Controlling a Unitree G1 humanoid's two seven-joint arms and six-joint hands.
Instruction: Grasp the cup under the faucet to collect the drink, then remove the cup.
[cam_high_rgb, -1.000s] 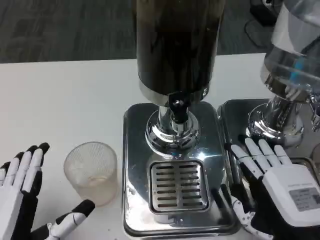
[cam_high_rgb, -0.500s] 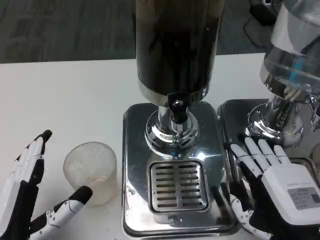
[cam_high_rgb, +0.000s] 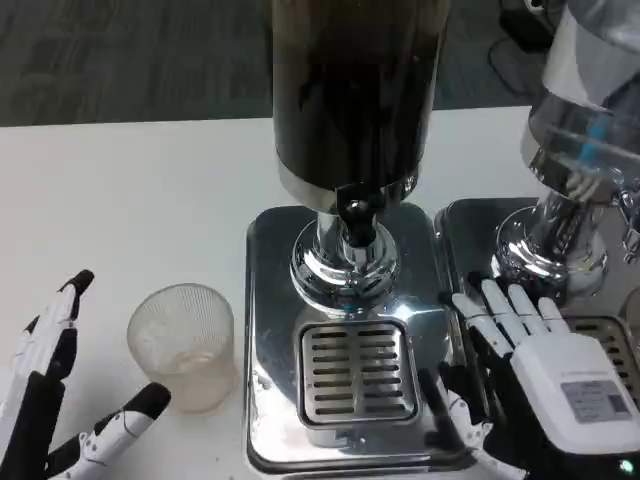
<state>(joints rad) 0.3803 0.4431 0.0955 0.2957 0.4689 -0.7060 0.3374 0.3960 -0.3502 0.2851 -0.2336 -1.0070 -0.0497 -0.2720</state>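
Note:
A clear ribbed plastic cup (cam_high_rgb: 182, 345) stands upright on the white table, left of the dispenser's chrome base (cam_high_rgb: 268, 300). It is not under the black faucet (cam_high_rgb: 355, 215), which hangs above the slotted drip grate (cam_high_rgb: 358, 372). My left hand (cam_high_rgb: 55, 400) is open beside the cup's left, thumb low toward the cup's base, fingers spread, not touching it. My right hand (cam_high_rgb: 530, 375) is open, hovering at the right edge of the chrome base with fingers pointing away from me.
The dark drink tank (cam_high_rgb: 350, 90) towers over the base. A second dispenser (cam_high_rgb: 585, 140) with a clear tank stands at the right on its own chrome tray (cam_high_rgb: 470, 240). Bare white table (cam_high_rgb: 120, 200) lies behind the cup.
My left hand has slid left and slightly up, away from the cup, its thumb pulling back. My right hand has edged slightly left and toward me. The cup has not moved.

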